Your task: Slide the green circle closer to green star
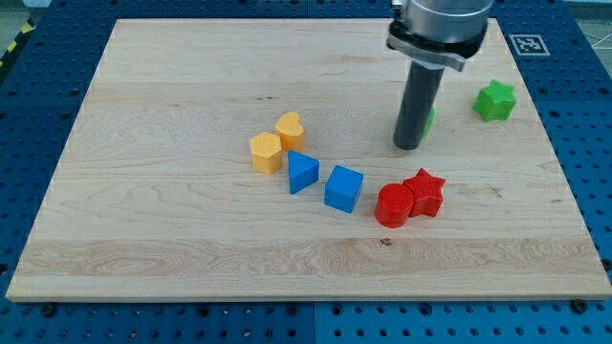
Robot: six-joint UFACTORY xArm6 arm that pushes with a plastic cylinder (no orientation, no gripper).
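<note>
The green star [495, 100] lies near the board's right edge in the upper part of the view. The green circle [429, 119] is almost wholly hidden behind my rod; only a thin green sliver shows at the rod's right side. My tip [408, 146] rests on the board just left of and below that sliver, touching or nearly touching the circle. The star lies about a rod's width and more to the right of the circle.
A yellow heart [291, 129] and yellow hexagon [266, 151] sit mid-board. A blue triangle [302, 172] and blue cube [343, 187] lie below them. A red cylinder [393, 204] and red star [425, 192] touch each other below my tip. The wooden board [143, 191] ends close past the green star.
</note>
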